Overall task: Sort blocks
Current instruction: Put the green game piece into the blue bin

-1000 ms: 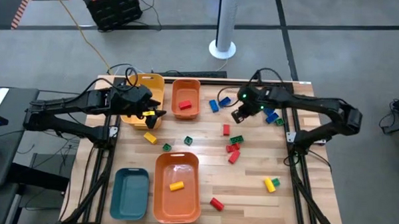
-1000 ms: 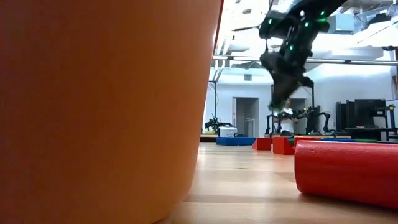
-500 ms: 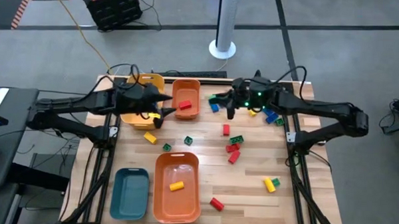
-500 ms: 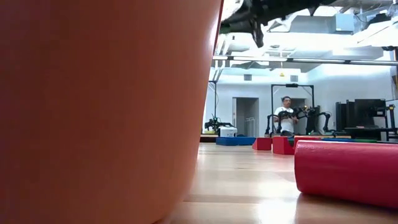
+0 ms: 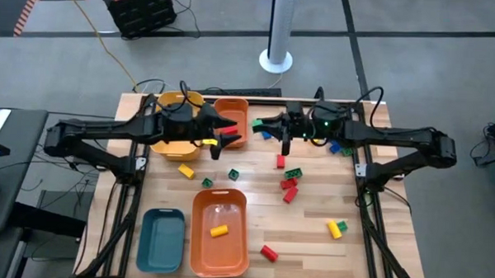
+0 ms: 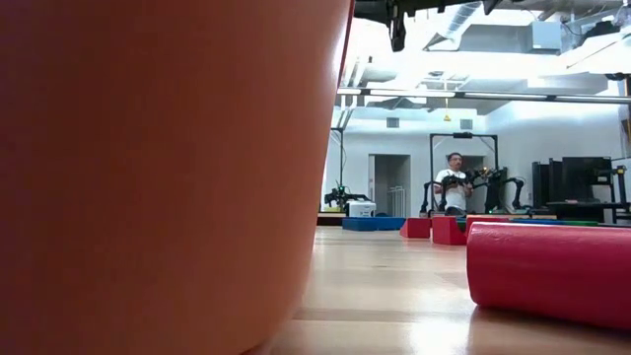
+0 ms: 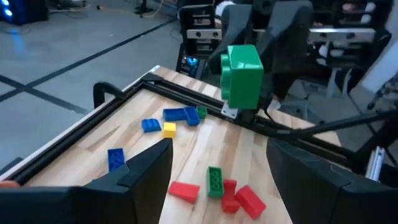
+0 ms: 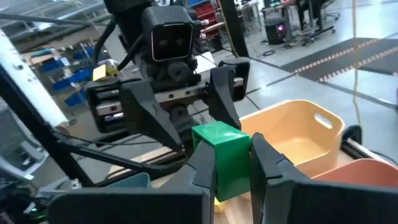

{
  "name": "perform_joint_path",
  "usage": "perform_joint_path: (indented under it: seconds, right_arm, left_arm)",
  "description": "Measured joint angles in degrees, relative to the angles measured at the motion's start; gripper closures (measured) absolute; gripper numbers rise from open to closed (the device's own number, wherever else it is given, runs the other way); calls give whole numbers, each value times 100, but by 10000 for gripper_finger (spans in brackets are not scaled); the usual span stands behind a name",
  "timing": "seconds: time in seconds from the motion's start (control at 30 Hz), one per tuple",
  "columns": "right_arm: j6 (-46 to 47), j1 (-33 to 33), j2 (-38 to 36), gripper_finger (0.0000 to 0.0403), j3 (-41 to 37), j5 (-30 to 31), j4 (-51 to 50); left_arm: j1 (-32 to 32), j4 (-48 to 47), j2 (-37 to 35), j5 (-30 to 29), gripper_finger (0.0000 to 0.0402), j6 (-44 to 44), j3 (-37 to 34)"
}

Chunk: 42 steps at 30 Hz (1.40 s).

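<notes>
I see the wooden table (image 5: 310,232) carrying four bins (image 5: 219,233) and loose blocks (image 5: 289,183) scattered mostly across its right half.

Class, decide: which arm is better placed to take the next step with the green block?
Left: its open pincer faces the green block, which the right pincer holds out toward it in mid-air.
</notes>
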Motion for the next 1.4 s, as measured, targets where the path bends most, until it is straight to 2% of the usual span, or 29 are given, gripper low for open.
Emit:
perform_joint_path:
  seconds: [0.1,0.37,0.7,1.23,1.4]
  right_arm:
    - [-121,78,0,352,41,184,-62]
    - [-338,87,0,352,246,199,-368]
    - [-383,91,1,352,284,199,-525]
    - [-384,314,90,352,282,190,-386]
    - [-376,316,90,351,282,182,-403]
  left_arm:
    - [0,335,193,-12,148,-181,0]
    - [0,1055,622,132,148,-550,0]
    - [0,1534,626,146,151,-317,0]
    - [-2,1835,806,306,230,-259,2]
    - [-2,1831,806,499,276,-184,2]
